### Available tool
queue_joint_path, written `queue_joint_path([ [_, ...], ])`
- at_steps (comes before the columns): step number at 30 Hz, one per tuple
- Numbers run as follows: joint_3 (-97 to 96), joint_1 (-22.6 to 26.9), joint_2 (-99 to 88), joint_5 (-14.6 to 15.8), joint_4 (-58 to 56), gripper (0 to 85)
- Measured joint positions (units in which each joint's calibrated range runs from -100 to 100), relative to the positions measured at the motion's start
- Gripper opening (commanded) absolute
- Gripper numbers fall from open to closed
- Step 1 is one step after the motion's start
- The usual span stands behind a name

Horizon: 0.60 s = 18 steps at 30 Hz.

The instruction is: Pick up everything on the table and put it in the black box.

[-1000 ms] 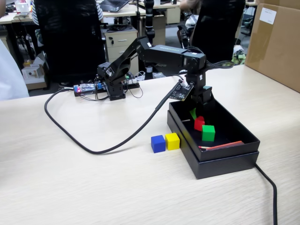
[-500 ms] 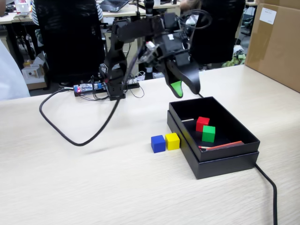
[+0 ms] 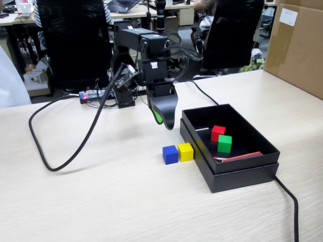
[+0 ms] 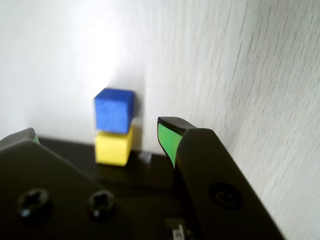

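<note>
On the table (image 3: 101, 201) a blue cube (image 3: 170, 154) and a yellow cube (image 3: 185, 152) sit side by side, the yellow one against the left wall of the black box (image 3: 237, 169). Inside the box lie a red cube (image 3: 218, 132) and a green cube (image 3: 224, 143). My gripper (image 3: 164, 121) hangs above the table just behind the blue and yellow cubes, left of the box, open and empty. The wrist view shows the blue cube (image 4: 114, 110) and the yellow cube (image 4: 114, 146) between the spread green-padded jaws of the gripper (image 4: 97, 129), with the box edge (image 4: 150, 170) below them.
A thin red stick (image 3: 237, 157) lies in the box near its front wall. A black cable (image 3: 65, 151) loops over the table on the left, and another cable (image 3: 287, 196) runs off the front right. A brown cardboard box (image 3: 298, 45) stands at the back right.
The gripper rose out of the black box, leaving the red cube inside. It swung left and came down behind the blue and yellow cubes.
</note>
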Motion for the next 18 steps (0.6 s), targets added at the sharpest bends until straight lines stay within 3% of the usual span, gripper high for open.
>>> queue_joint_path([
  [13, 6.1, 0.0, 20.7, 0.5, 0.1, 47.3],
  [18, 8.6, 0.2, 24.2, 0.5, 0.1, 39.6],
])
